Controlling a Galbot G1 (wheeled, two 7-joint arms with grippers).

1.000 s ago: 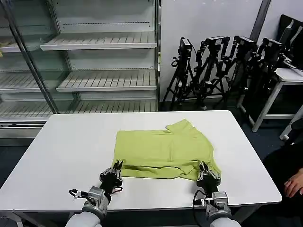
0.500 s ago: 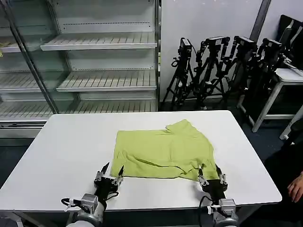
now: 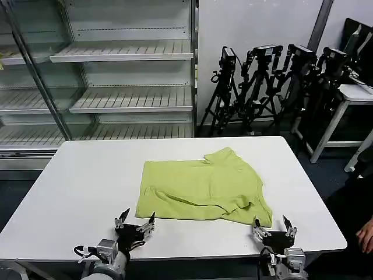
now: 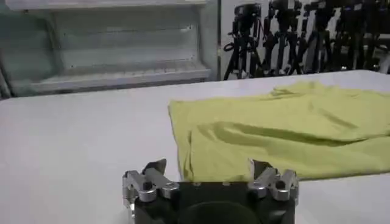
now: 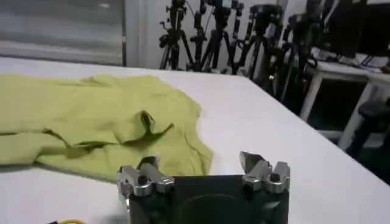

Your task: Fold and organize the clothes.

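Nearest the robot, the left gripper (image 3: pixel 134 226) and right gripper (image 3: pixel 274 230) hover with fingers spread, empty, off the near hem. Beyond them the T-shirt (image 3: pixel 201 185) lies partly folded mid-table (image 3: pixel 76 186). A clean next fold needs both corners pinched evenly.

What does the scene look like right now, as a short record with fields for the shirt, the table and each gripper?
shirt: lime-green T-shirt, partly folded, lying flat on the table
table: white, shirt near its middle
left gripper: jaws open, over the table's near edge, close to the shirt's near-left corner, not touching it
right gripper: jaws open, at the near edge, just off the shirt's near-right corner
held: nothing
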